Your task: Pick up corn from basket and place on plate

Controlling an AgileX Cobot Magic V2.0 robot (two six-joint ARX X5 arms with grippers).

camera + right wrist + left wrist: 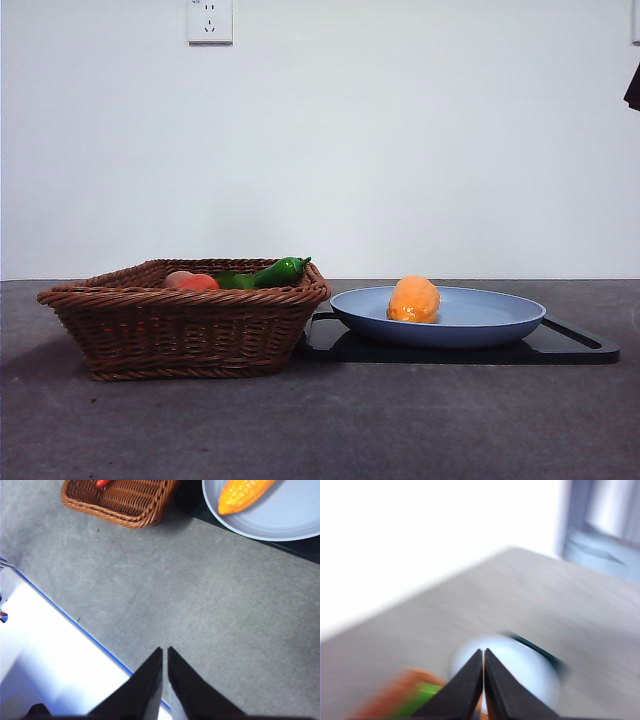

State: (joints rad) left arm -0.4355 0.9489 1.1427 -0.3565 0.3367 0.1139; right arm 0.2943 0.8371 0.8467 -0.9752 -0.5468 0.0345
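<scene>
The orange-yellow corn [414, 299] lies on the light-blue plate [490, 318], also seen as corn [244, 494] on the plate [295, 517] in the right wrist view. The brown wicker basket [185, 325] stands left of the plate. My left gripper [483, 652] is shut with nothing in it, high above the table; its view is blurred and shows the plate [530, 672] and a basket corner [395, 695]. My right gripper [164, 651] is shut, empty, over bare table near its edge, well away from the basket [127, 500].
A green pepper [278, 271] and a pinkish-red fruit [190, 281] lie in the basket. The plate rests on a flat black tray [575, 345]. A black arm tip [633, 88] shows at the right edge. The table's blue-lined edge [75, 625] runs near my right gripper.
</scene>
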